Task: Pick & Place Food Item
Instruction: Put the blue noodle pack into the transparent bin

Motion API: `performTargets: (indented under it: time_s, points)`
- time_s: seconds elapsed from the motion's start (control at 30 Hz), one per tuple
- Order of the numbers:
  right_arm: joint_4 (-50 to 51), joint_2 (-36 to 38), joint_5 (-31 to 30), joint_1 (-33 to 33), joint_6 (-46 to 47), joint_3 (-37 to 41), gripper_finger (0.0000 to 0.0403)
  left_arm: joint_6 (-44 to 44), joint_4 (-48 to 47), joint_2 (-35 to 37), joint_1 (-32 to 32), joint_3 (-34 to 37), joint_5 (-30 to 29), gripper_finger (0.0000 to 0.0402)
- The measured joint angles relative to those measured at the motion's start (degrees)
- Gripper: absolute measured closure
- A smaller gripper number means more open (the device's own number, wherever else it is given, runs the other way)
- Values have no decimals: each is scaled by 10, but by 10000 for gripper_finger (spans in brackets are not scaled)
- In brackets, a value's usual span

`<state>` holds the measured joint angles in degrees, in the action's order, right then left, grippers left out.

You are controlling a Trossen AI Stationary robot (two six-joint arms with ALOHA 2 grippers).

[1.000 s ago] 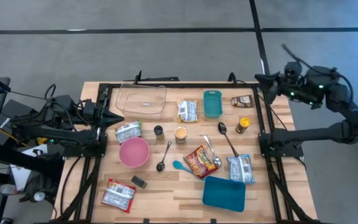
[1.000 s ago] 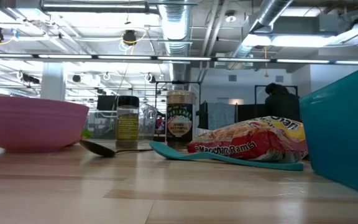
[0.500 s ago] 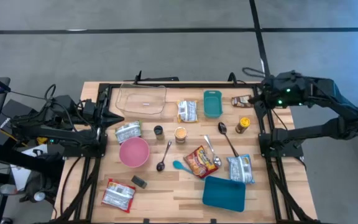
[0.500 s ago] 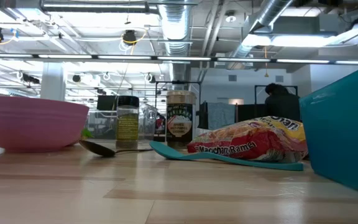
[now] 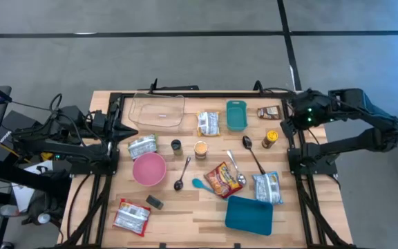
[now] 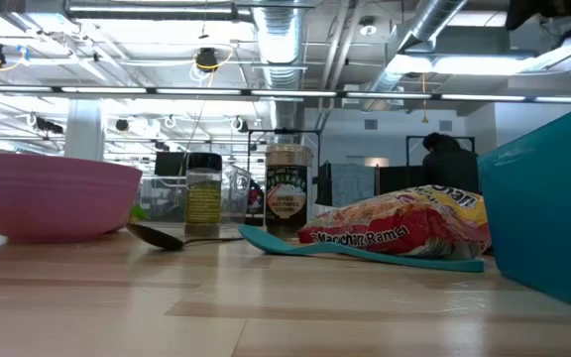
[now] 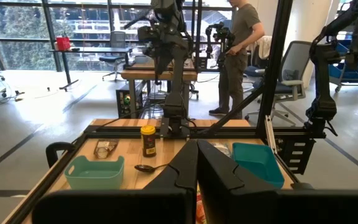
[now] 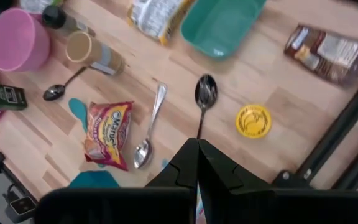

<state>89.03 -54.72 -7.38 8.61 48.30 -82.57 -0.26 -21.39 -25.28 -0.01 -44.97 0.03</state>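
Observation:
Food packets lie flat on the wooden table: a red ramen packet (image 5: 221, 178) (image 8: 107, 132) near the middle, a brown packet (image 5: 269, 111) (image 8: 328, 45) at the far right, and white-green packets (image 5: 208, 123) (image 5: 267, 187). A yellow-lidded jar (image 5: 271, 138) (image 8: 253, 120) stands upright. My right gripper (image 5: 284, 124) (image 8: 196, 163) hangs shut above the table's right edge, tipped down over the jar and spoons, touching nothing. My left gripper (image 5: 134, 131) (image 7: 196, 163) waits shut and level at the left side, holding nothing.
A pink bowl (image 5: 148, 168), a clear container (image 5: 157, 111), a small teal tray (image 5: 236, 114) and a blue tray (image 5: 249, 214) stand on the table. Spoons (image 5: 253, 153) and two jars (image 5: 200, 149) lie between them. Black frame rails (image 5: 294, 149) run along both sides.
My right gripper has swung in from beyond the table's far right corner toward the table's right edge. It has come down and tipped from near level to pointing steeply downward, rolling as it went. It has stayed shut. Nothing on the table has moved.

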Motion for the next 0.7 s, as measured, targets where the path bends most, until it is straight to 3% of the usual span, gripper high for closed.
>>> performTargets:
  time_s: [0.4,0.7]
  points:
    - [-45,0,2,-65,78,101,403,0,0,0,0,0,0,402]
    - [-70,0,60,-135,161,150,403,0,0,0,0,0,0,402]
